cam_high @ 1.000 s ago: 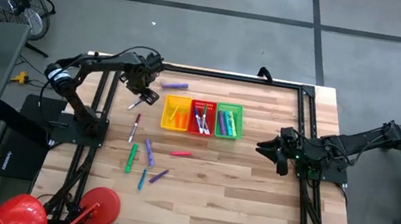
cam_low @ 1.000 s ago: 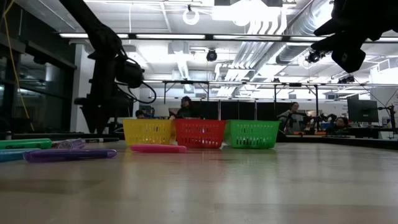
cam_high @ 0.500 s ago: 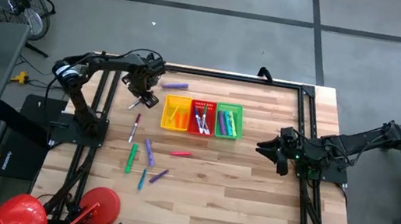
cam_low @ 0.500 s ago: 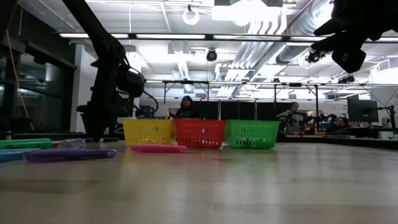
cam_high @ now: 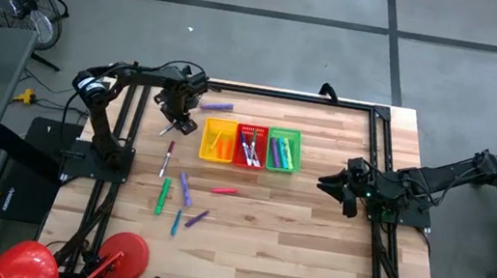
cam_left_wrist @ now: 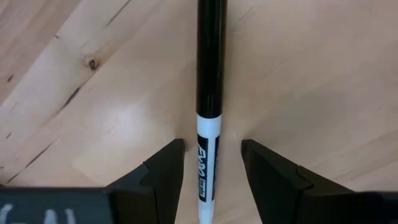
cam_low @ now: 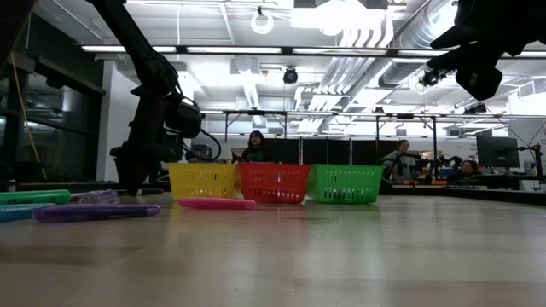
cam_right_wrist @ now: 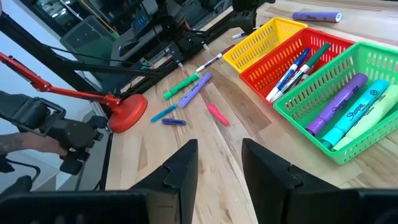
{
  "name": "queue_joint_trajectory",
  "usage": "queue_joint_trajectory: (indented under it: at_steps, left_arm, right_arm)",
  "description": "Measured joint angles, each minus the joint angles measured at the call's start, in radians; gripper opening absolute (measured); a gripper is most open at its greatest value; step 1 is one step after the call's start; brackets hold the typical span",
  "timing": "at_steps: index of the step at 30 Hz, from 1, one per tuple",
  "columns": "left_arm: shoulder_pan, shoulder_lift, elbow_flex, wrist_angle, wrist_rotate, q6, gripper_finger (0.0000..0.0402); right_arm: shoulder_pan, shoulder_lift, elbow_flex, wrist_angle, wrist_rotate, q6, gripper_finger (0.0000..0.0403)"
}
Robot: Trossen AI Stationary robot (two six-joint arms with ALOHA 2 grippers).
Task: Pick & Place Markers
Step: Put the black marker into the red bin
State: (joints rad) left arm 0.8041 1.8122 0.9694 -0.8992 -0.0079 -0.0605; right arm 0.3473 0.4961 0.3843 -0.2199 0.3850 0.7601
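Shifted slightly toward the yellow basket (cam_high: 218,141) — left end effector (cam_left_wrist: 211,165) spread astride a black-and-white marker (cam_left_wrist: 209,106) near the tabletop's far edge; could roll away if closed off-centre.

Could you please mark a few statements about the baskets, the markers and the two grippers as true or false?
1. The left gripper has its open fingers either side of a black-and-white marker lying on the table. True.
2. The red basket sits between the yellow basket and the green basket. True.
3. The right gripper is holding a purple marker. False: it holds nothing, hovering near the table's right side.
4. All markers are already in baskets. False: several lie loose, such as a pink marker.
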Motion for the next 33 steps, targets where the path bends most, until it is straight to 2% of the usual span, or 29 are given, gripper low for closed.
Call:
queue_joint_trajectory:
  at_steps: [14, 28, 33]
  left_arm:
    - [0.001, 0.000, -0.002, -0.002, 0.010, 0.005, 0.0160]
    - [0.000, 0.000, -0.002, 0.001, 0.041, -0.019, 0.0048]
    - [-0.001, 0.000, -0.002, 0.003, 0.038, -0.023, 0.0030]
  right_arm:
    - [0.000, 0.000, 0.000, 0.000, 0.000, 0.000, 0.0113]
    - [0.000, 0.000, 0.000, 0.000, 0.001, -0.001, 0.0113]
    - [0.000, 0.000, 0.000, 0.000, 0.001, 0.000, 0.0113]
